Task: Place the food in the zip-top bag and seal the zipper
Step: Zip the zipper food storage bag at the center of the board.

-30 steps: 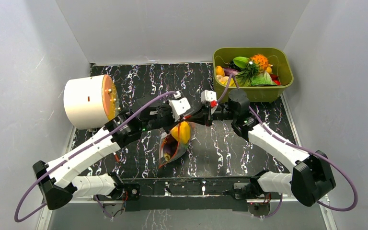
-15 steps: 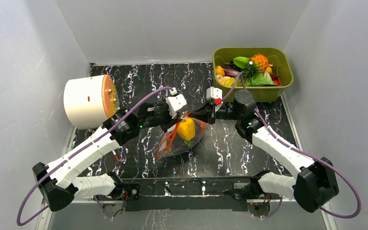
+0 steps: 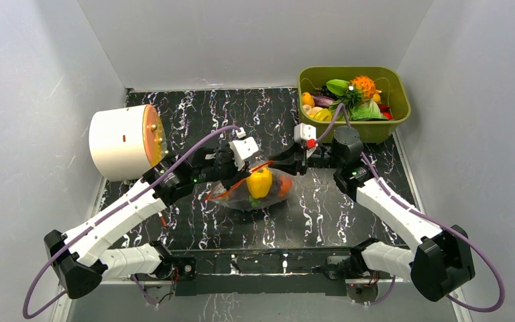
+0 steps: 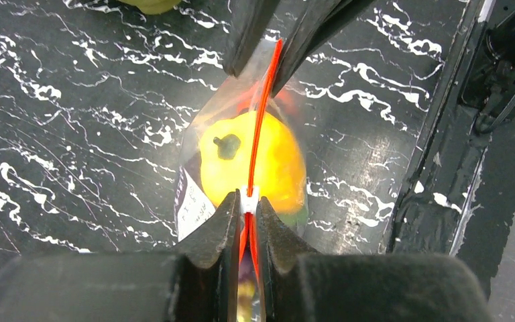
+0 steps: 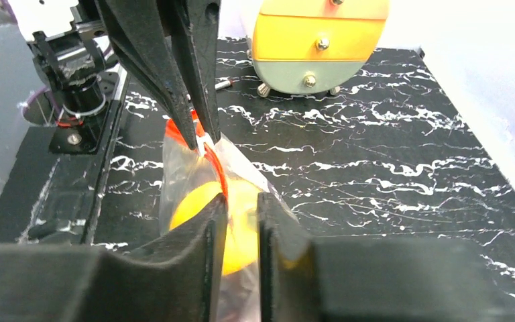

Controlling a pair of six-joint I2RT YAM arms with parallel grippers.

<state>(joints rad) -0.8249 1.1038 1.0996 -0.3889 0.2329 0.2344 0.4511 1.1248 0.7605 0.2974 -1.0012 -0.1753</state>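
The zip-top bag (image 3: 241, 196) lies on the black marbled table with food in it. A yellow pepper (image 3: 259, 182) shows through the plastic, and an orange-red piece (image 3: 285, 186) sits beside it. The zipper (image 3: 251, 173) runs as one taut orange line between both grippers. My left gripper (image 3: 233, 176) is shut on the zipper (image 4: 260, 127) at its white slider, as the left wrist view (image 4: 248, 201) shows. My right gripper (image 3: 280, 164) straddles the other end, jaws a little apart (image 5: 243, 196). The zipper (image 5: 214, 168) touches only one finger (image 5: 211, 221), and the pepper (image 5: 188, 208) lies below.
An olive-green bin (image 3: 389, 127) with several more toy foods stands at the back right. A white drum with an orange face (image 3: 121, 141) lies at the left, close behind the left arm. The arm bases and mounting rail (image 3: 268, 258) line the near edge.
The bag's gaping mouth has been drawn into a straight line and the bag has sunk flatter onto the table. My right gripper moved right along the strip and its jaws parted slightly.
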